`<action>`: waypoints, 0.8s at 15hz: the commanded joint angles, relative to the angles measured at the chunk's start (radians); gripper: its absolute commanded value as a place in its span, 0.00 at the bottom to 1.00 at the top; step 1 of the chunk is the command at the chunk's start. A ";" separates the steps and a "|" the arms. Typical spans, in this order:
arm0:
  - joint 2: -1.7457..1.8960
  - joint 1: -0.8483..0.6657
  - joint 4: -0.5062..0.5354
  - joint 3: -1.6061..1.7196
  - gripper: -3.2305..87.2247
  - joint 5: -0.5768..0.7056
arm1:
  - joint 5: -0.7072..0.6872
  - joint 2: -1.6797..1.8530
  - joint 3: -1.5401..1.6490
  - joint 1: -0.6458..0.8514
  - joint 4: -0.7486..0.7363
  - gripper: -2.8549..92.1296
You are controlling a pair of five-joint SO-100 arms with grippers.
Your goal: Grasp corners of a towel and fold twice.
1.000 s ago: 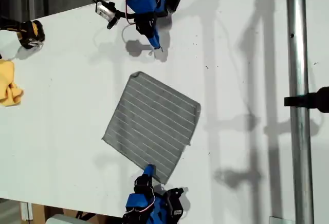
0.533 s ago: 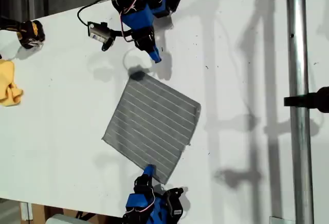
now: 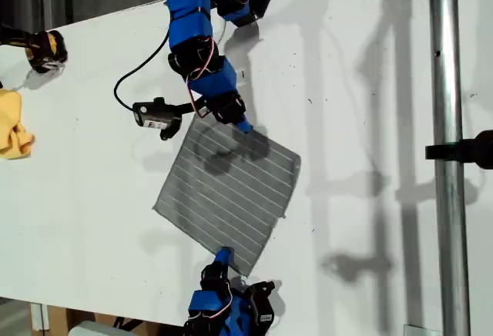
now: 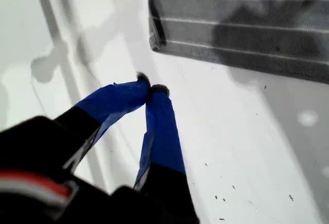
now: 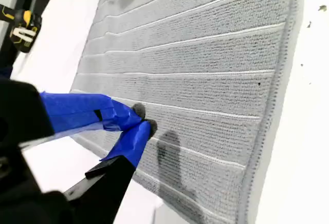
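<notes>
Hidden or unclear: in the exterior view the first arm is covering the towel's (image 3: 231,189) upper corner, and its shadow is darkening the stripes just below it. The second arm is being cut off by the exterior view's lower edge, so only its front part is showing. In the first wrist view the towel (image 4: 231,23) is running out of the frame, with one corner (image 4: 154,44) showing. In the second wrist view the towel (image 5: 195,70) is filling most of the frame, also cut off. Whether any cloth is caught in my second hand cannot be made out.

The grey striped towel is lying flat on the white bench (image 3: 92,197), turned like a diamond, about midway between the two arms.

My first hand (image 3: 245,127) is showing narrow, fingertips meeting, holding nothing. In the first wrist view this hand (image 4: 150,88) is hanging over bare bench just short of the towel's corner, apart from it. In the exterior view it is lining up with the towel's upper edge.

My second hand (image 3: 223,254) is sitting at the towel's lower edge, near its bottom corner (image 3: 248,270). In its wrist view the hand (image 5: 143,118) is showing its tips pressed together, over the striped surface just inside the near edge.

A yellow cloth (image 3: 11,124) and a yellow-and-black tool (image 3: 46,49) are lying at the exterior view's left, well apart from the towel. A metal pole (image 3: 447,159) is crossing the exterior view's right.
</notes>
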 commanded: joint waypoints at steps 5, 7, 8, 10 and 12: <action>0.005 -0.005 0.006 0.006 0.03 -0.011 | -0.017 -0.049 -0.155 -0.035 -0.015 0.03; 0.005 -0.005 0.006 0.006 0.03 -0.012 | -0.017 -0.032 -0.114 -0.048 -0.112 0.04; 0.005 -0.005 0.006 0.006 0.03 -0.014 | -0.015 -0.023 -0.098 -0.055 -0.149 0.12; 0.005 -0.003 0.006 0.006 0.03 -0.015 | -0.063 -0.017 -0.095 -0.066 -0.150 0.24; 0.005 0.000 0.006 0.006 0.03 -0.017 | -0.071 -0.017 -0.061 -0.069 -0.179 0.28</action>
